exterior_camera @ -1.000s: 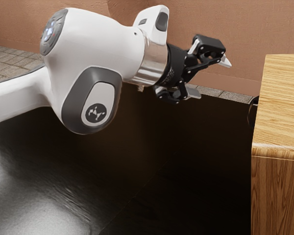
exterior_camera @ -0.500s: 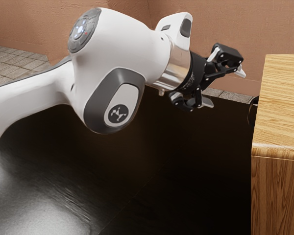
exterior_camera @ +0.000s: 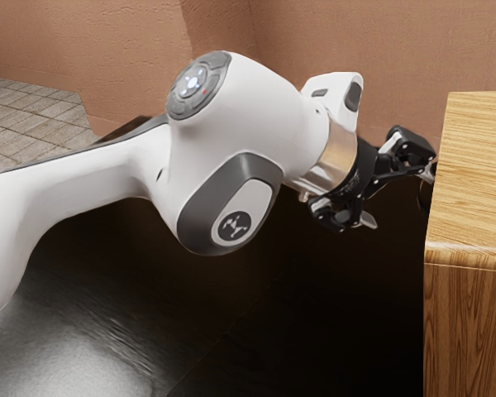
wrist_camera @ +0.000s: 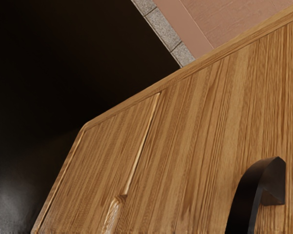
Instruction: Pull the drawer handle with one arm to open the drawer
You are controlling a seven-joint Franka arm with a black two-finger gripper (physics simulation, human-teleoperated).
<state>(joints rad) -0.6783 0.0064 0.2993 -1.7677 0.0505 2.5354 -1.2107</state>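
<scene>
A wooden cabinet [exterior_camera: 473, 182] stands at the exterior view's right edge. Its black drawer handle [exterior_camera: 422, 192] juts from the face that looks toward the arm. My gripper [exterior_camera: 401, 197] hangs close in front of that face, open, with one fingertip almost at the cabinet's top corner just above the handle and the other lower and farther back. Nothing is between the fingers. In the wrist view the oak drawer front [wrist_camera: 195, 146] is close ahead, and the curved black handle [wrist_camera: 256, 195] sits just under the hand.
A dark glossy table top [exterior_camera: 231, 331] spreads below the arm. A brown wall [exterior_camera: 397, 50] runs behind, with pale floor tiles [exterior_camera: 25, 116] at the exterior view's left. A seam [wrist_camera: 141, 146] divides the cabinet's front panels.
My arm has swung toward the exterior view's right and downward, bringing the gripper from mid-air up to the cabinet's face by the handle. The fingers have stayed open.
</scene>
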